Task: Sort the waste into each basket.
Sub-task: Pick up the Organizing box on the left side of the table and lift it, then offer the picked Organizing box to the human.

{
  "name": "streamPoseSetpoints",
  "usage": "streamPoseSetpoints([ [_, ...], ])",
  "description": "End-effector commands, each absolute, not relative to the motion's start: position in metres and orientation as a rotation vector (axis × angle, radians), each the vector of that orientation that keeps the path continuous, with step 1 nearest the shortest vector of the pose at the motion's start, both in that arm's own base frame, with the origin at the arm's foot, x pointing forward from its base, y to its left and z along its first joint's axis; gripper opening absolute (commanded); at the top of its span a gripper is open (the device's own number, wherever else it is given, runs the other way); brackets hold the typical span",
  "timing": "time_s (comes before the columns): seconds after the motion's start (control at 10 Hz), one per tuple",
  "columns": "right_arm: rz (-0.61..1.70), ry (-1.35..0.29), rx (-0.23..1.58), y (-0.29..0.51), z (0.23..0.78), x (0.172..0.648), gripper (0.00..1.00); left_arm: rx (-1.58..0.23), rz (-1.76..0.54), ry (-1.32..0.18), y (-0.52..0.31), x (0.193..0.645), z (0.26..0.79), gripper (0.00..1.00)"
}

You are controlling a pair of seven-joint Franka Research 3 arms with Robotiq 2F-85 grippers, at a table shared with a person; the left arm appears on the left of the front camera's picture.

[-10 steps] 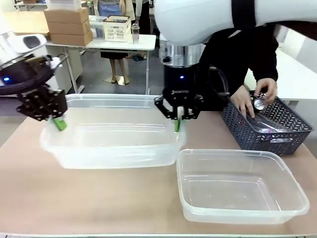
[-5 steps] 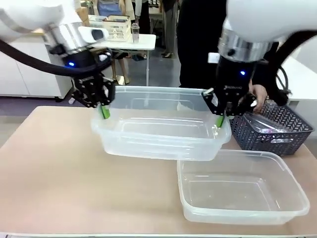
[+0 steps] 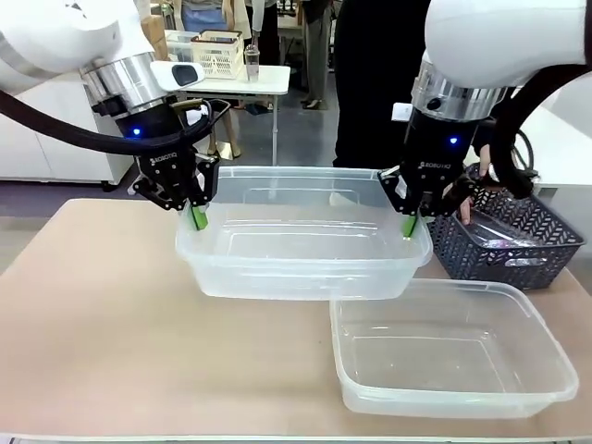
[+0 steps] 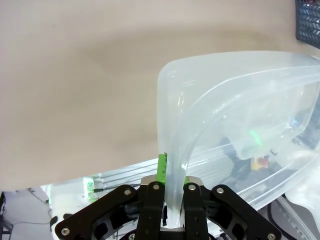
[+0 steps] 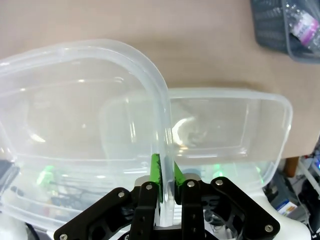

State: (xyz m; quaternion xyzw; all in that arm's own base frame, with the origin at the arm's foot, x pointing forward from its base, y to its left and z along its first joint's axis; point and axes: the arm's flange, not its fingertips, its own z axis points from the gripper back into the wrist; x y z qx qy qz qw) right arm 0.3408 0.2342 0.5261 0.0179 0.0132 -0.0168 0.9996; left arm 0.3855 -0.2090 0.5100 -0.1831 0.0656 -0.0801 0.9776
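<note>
Both grippers hold one clear plastic basket [image 3: 296,264] by its short ends, level over the table's far middle. My left gripper [image 3: 196,217] is shut on its left rim and my right gripper [image 3: 408,225] on its right rim. The left wrist view has the left gripper [image 4: 173,172] pinching the basket's [image 4: 225,100] wall between green pads; the right gripper [image 5: 165,175] pinches the basket's [image 5: 75,100] opposite rim likewise. A second clear basket [image 3: 555,347] sits at the front right, also below the right gripper [image 5: 280,115]. A clear bottle [image 3: 499,242] of the waste lies in a dark lattice basket [image 3: 518,264].
The lattice basket [image 5: 270,20] stands at the table's far right, close to the held basket's right end. A person in black stands behind it with a hand [image 3: 460,205] at its left rim. The bare tabletop [image 3: 111,314] stretches to the left and front.
Both arms have carried the basket to the right and have nearly come to rest. The person's hand, holding a can over the lattice basket a second ago, has dropped to its rim.
</note>
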Motion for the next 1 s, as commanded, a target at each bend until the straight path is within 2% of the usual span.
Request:
streamPoseSetpoints([
  [0.0, -0.03, 0.02, 0.026, 0.2306, 0.5284, 0.3385, 0.07, -0.375, -0.182, 0.154, -0.2093, 0.3926, 0.5176, 0.06],
  [0.9, -0.03, 0.02, 0.026, 0.2306, 0.5284, 0.3385, 0.07, -0.375, -0.182, 0.154, -0.2093, 0.3926, 0.5176, 0.06],
])
